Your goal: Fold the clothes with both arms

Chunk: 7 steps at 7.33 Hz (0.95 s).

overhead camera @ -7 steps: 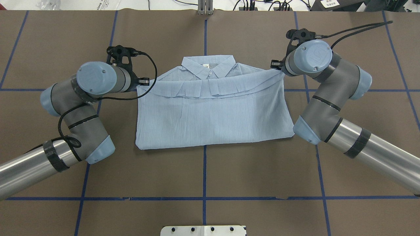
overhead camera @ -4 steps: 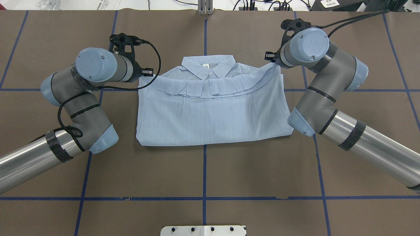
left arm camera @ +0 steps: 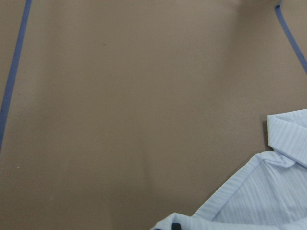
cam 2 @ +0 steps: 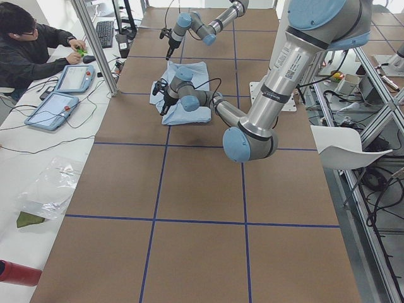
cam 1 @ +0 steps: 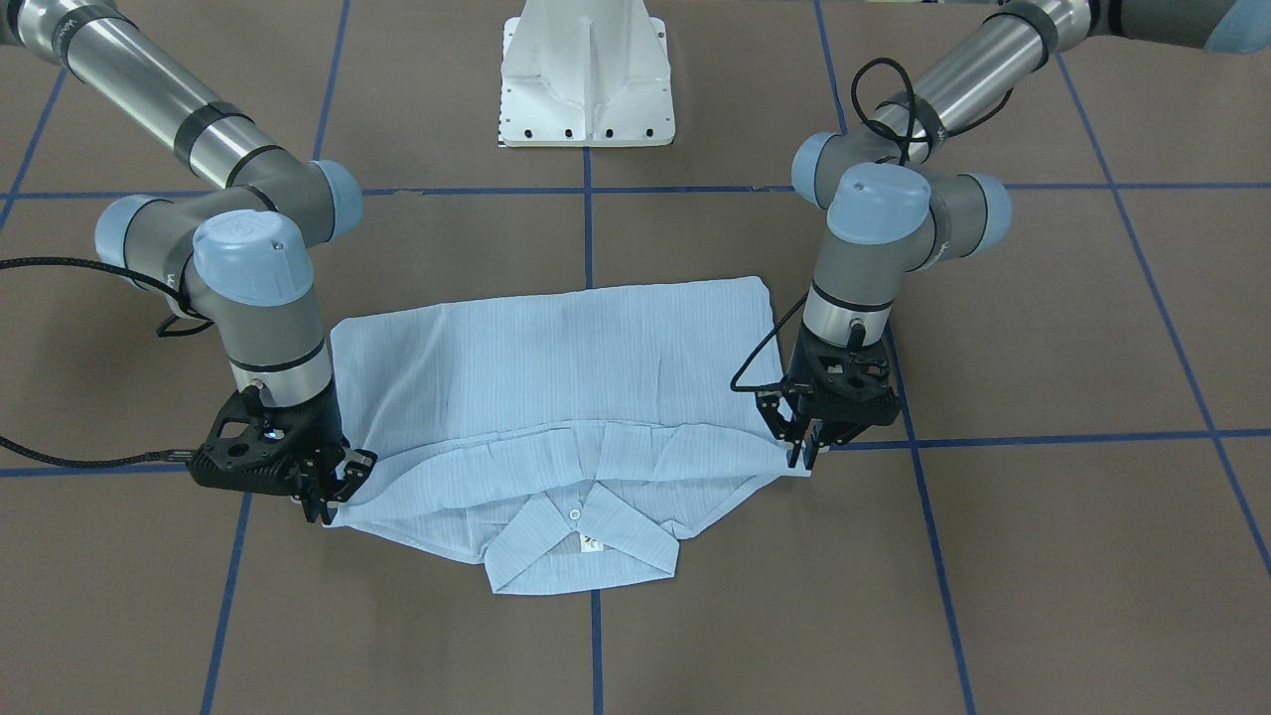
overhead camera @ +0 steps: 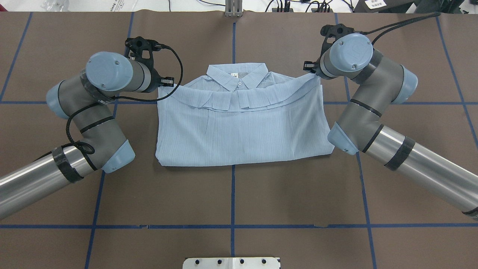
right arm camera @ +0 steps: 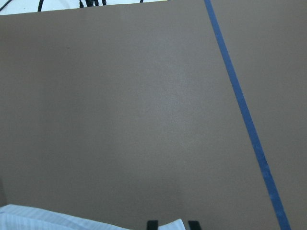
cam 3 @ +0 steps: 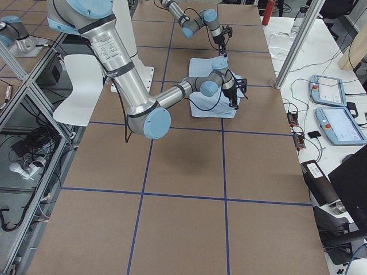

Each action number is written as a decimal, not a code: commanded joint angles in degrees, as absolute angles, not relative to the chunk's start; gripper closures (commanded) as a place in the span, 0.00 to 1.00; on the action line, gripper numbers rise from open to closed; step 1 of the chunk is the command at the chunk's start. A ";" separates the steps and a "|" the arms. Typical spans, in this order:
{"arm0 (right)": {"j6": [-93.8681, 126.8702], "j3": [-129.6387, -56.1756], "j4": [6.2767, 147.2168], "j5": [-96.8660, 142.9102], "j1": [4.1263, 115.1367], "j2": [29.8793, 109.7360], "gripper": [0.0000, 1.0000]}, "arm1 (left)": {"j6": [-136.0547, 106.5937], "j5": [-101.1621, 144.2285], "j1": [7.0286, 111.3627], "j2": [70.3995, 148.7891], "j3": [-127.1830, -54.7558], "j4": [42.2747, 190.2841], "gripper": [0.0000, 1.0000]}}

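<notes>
The light blue striped shirt (cam 1: 556,377) lies on the brown table, collar on the far side, its hem folded up to just below the collar (overhead camera: 239,76). My left gripper (cam 1: 806,457) is slightly open at the folded edge's corner, low over the table; it also shows in the overhead view (overhead camera: 168,83). My right gripper (cam 1: 338,497) is at the other corner (overhead camera: 309,69). In the right wrist view its fingertips (right arm camera: 152,224) stand apart with the shirt corner (right arm camera: 170,224) between them. The left wrist view shows shirt edge (left arm camera: 268,201) and collar tip.
The white pedestal base (cam 1: 586,79) stands at the table's near side (overhead camera: 231,262). Blue tape lines (overhead camera: 232,194) grid the brown table. An operator (cam 2: 25,44) sits past the far edge with tablets (cam 2: 57,107). Cables lie beyond the far edge.
Both grippers carried the folded edge further toward the collar a second ago. In the last half second they have barely moved and the shirt has settled flat.
</notes>
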<state>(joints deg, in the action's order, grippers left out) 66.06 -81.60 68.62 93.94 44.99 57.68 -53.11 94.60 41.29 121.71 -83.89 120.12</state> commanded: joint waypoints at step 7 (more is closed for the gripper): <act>64.95 -82.88 68.47 96.06 45.97 57.92 0.00 | -67.13 95.73 28.94 109.78 -98.97 120.59 0.01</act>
